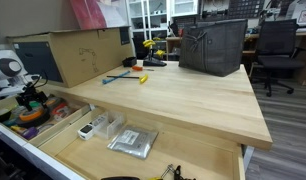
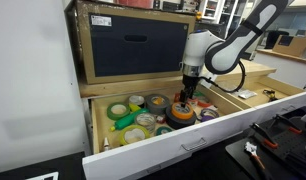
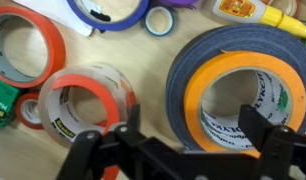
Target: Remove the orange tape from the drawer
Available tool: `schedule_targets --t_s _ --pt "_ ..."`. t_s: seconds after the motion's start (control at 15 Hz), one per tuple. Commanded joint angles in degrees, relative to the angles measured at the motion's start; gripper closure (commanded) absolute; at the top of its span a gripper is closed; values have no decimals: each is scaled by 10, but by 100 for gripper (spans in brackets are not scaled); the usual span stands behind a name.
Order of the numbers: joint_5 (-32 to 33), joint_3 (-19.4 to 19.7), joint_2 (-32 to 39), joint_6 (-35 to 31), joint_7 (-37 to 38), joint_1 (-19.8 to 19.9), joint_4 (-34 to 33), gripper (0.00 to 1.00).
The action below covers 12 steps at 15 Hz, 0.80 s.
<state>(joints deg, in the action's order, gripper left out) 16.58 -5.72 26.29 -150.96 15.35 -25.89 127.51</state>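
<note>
The gripper hangs with its jaws spread wide and clasping nothing, just above the orange tape. The orange tape lies flat on a wider dark blue roll inside the drawer. Beside the orange tape sits a clear roll.

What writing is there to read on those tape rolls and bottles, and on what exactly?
'Scotch' reads on the clear tape roll.
Dark print inside the core of the orange tape: partly readable, 'POLYKEN'.
Small green label inside the core of the orange tape: too small to read.
Label on the glue bottle: blurred.
</note>
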Motion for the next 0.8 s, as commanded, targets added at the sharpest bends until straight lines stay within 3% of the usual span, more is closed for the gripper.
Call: schedule_targets --t_s 0.0,0.07,0.2,0.73 --pt "-1 -2 3 8 3 1 -6 6" --pt "0 -2 5 8 2 0 -7 28" --pt "-1 -2 7 7 3 -1 -8 32" --pt "-27 -18 10 4 -18 18 -4 93"
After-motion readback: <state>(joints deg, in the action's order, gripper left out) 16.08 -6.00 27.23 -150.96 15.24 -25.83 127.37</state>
